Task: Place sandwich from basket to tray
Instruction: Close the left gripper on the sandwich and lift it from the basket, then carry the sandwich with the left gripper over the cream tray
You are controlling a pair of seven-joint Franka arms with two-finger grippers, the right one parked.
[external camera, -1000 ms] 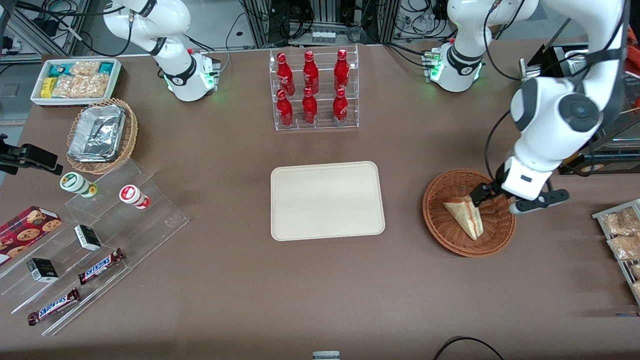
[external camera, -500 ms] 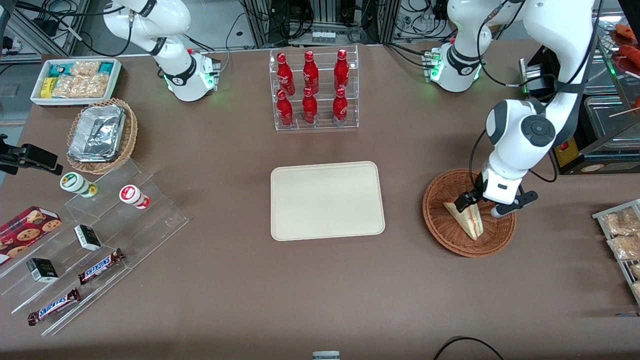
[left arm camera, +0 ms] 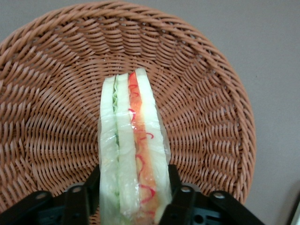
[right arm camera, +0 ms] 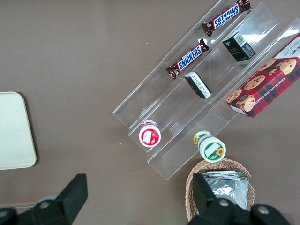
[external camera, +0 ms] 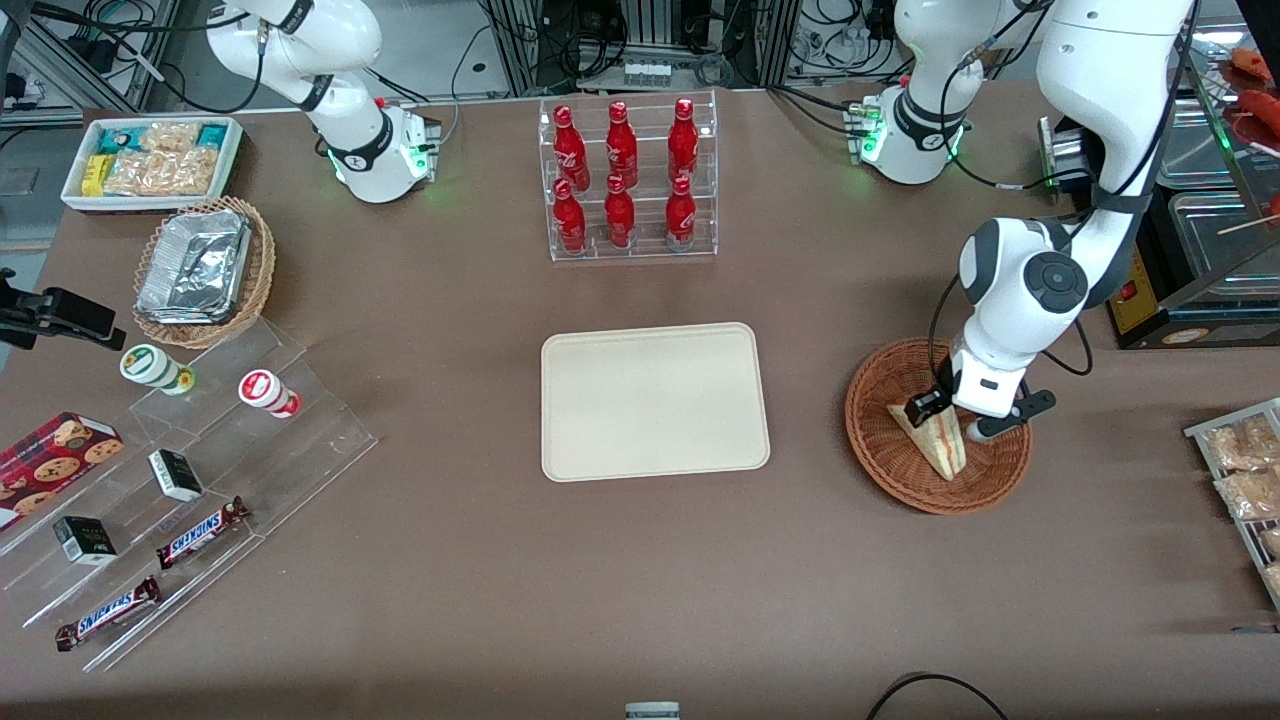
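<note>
Basket [external camera: 905,470]: sandwich [left arm camera: 133,150] between claw [left arm camera: 133,199] fingers [left arm camera: 180,197]

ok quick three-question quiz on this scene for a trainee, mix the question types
1. True or false: the sandwich lies in the basket.
2. Where does the pincer stand? A) over the tray B) astride the sandwich's wide end C) by the bottle rack
3. Fill in: the tray holds ____ items.

Key:
1. true
2. B, a finger sits on each side of the bread; whether they press it cannot be told.
3. no
</note>
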